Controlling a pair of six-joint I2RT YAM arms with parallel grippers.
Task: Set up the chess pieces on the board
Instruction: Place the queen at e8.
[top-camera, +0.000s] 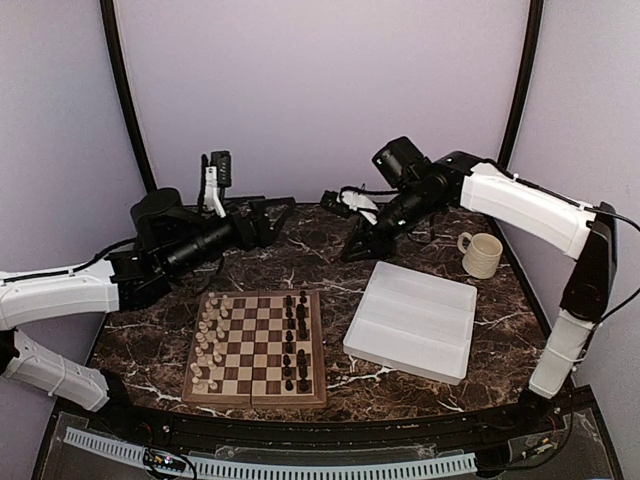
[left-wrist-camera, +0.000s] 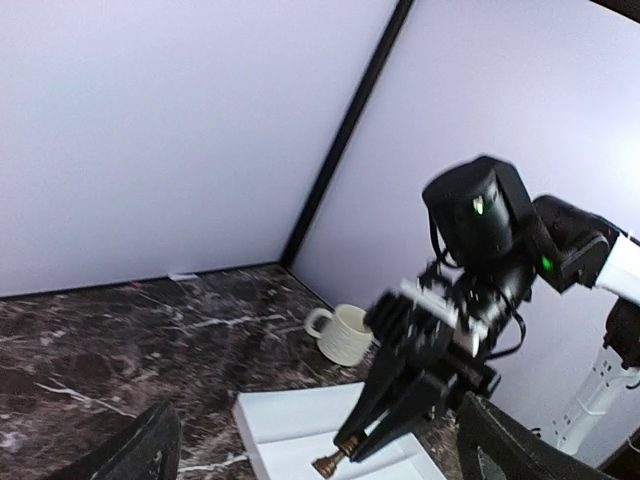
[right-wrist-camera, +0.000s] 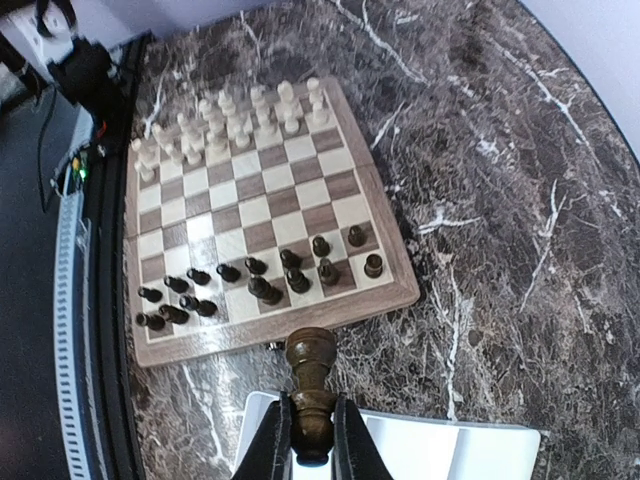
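The board (top-camera: 255, 350) lies at the front centre with cream pieces (top-camera: 209, 345) along its left side and dark pieces (top-camera: 296, 340) along its right. My right gripper (top-camera: 353, 254) hovers over the table behind the tray, shut on a dark brown chess piece (right-wrist-camera: 312, 385) held by its top between the fingers (right-wrist-camera: 272, 450). The left wrist view shows that piece (left-wrist-camera: 335, 458) sticking out below the right gripper (left-wrist-camera: 368, 438), above the tray. My left gripper (top-camera: 264, 222) is raised at the back left, open and empty, its fingers (left-wrist-camera: 150, 450) wide apart.
A white plastic tray (top-camera: 412, 322) lies right of the board. A cream mug (top-camera: 482, 255) stands at the back right, behind the tray. A power strip (top-camera: 214, 180) and cables sit along the front edge of the table.
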